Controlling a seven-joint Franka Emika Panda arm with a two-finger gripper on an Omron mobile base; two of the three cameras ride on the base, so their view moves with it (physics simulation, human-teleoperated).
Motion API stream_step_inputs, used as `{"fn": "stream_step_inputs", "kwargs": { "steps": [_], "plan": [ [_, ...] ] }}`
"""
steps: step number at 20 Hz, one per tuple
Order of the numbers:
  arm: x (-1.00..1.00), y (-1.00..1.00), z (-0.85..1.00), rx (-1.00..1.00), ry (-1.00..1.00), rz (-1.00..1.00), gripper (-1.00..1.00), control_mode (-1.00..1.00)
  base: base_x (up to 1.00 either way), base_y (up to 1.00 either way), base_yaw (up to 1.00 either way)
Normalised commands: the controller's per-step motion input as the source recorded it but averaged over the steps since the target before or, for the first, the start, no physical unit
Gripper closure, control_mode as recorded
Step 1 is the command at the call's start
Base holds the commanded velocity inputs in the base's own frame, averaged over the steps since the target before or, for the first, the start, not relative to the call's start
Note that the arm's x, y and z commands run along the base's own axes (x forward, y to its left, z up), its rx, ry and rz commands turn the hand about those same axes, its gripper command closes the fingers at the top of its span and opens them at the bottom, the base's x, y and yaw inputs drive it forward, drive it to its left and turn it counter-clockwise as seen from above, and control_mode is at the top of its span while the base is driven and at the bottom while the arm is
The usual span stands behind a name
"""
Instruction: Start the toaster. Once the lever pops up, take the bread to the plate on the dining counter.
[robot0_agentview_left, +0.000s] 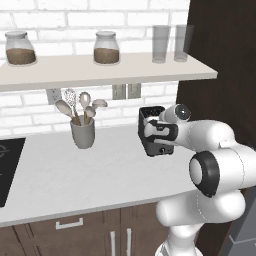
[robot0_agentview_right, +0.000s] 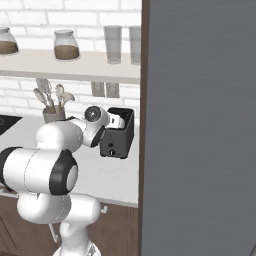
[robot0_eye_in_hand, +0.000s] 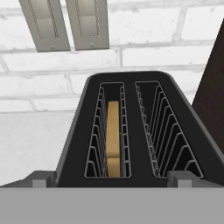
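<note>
bread (robot0_eye_in_hand: 113, 138) in left slot | toaster (robot0_eye_in_hand: 131, 131) near wall, cabinet right

matt dark toaster (robot0_eye_in_hand: 144, 131) with thin metal wire racks; tan, dry-looking bread (robot0_eye_in_hand: 113, 135); smooth white surface (robot0_agentview_left: 75, 175); white brick wall (robot0_eye_in_hand: 166, 48)

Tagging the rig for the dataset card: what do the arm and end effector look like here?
Glossy white arm of rounded, bulbous links, with black bands and a black disc cap at the joints. A small round grey lens-like cap sits on the wrist. The end effector shows as two small grey, blocky fingertips. No cables can be seen.
</note>
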Motion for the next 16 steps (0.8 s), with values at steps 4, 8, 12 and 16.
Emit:
{"fn": "stream_step_inputs", "kwargs": {
  "steps": [4,8,12,16],
  "plan": [
    [0.00,0.00,0.00,0.00,0.00,0.00,-1.00,-1.00,0.00,0.00,0.00],
    [0.00,0.00,0.00,0.00,0.00,0.00,-1.00,-1.00,0.00,0.00,0.00],
    [0.00,0.00,0.00,0.00,0.00,0.00,-1.00,-1.00,0.00,0.00,0.00],
    [0.00,0.00,0.00,0.00,0.00,0.00,-1.00,-1.00,0.00,0.00,0.00]
  ]
}}
